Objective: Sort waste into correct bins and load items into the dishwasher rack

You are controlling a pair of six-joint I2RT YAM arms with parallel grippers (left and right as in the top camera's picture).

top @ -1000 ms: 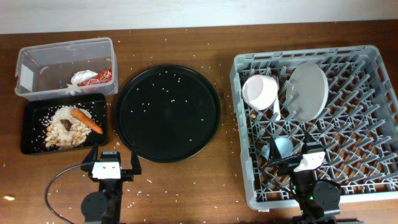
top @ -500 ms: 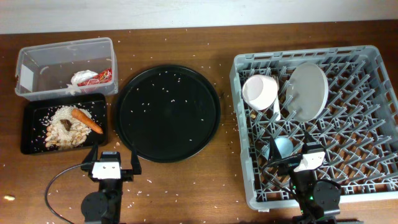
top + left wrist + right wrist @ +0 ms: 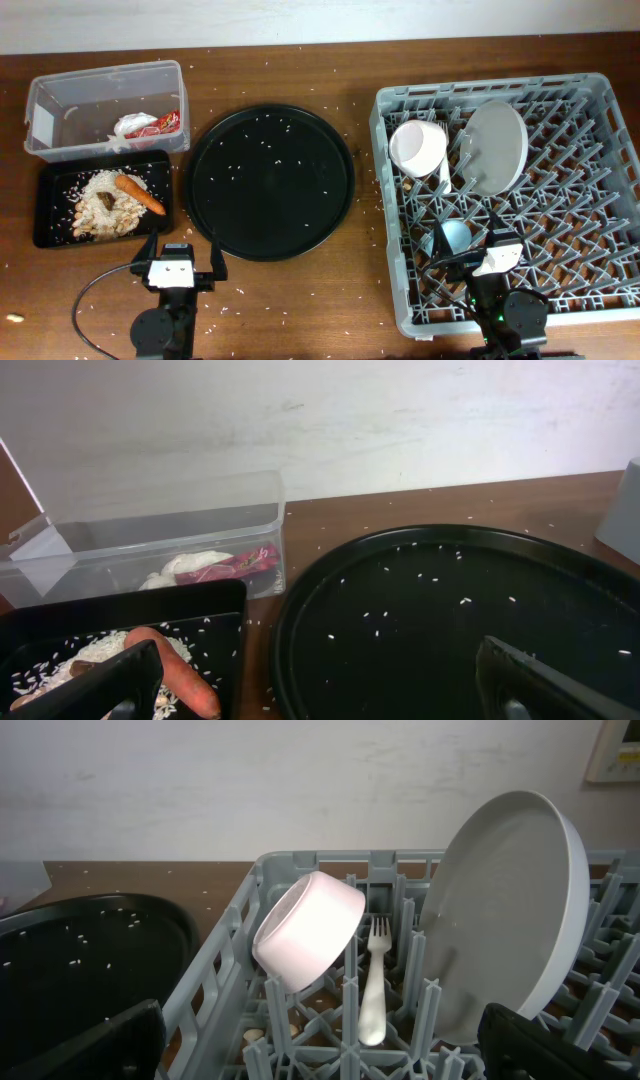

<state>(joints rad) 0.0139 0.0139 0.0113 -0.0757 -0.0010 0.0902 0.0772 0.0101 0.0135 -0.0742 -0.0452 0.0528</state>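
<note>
The grey dishwasher rack [image 3: 390,100] holds a pinkish-white bowl [image 3: 418,147] on its side, a grey plate [image 3: 492,147] on edge, a white fork [image 3: 373,990] between them and a light blue cup [image 3: 452,237]. The clear tub [image 3: 100,85] holds a crumpled napkin [image 3: 135,124] and a red wrapper [image 3: 170,121]. The shallow black tray [image 3: 50,235] holds rice scraps [image 3: 100,215], a carrot [image 3: 140,193] and a brown chunk [image 3: 106,200]. My left gripper [image 3: 320,695] is open and empty near the table's front. My right gripper [image 3: 320,1055] is open and empty over the rack's front, beside the cup.
A large round black tray [image 3: 270,180] with scattered rice grains lies between the bins and the rack. Loose rice grains dot the wooden table [image 3: 300,290]. A pale wall runs behind the table.
</note>
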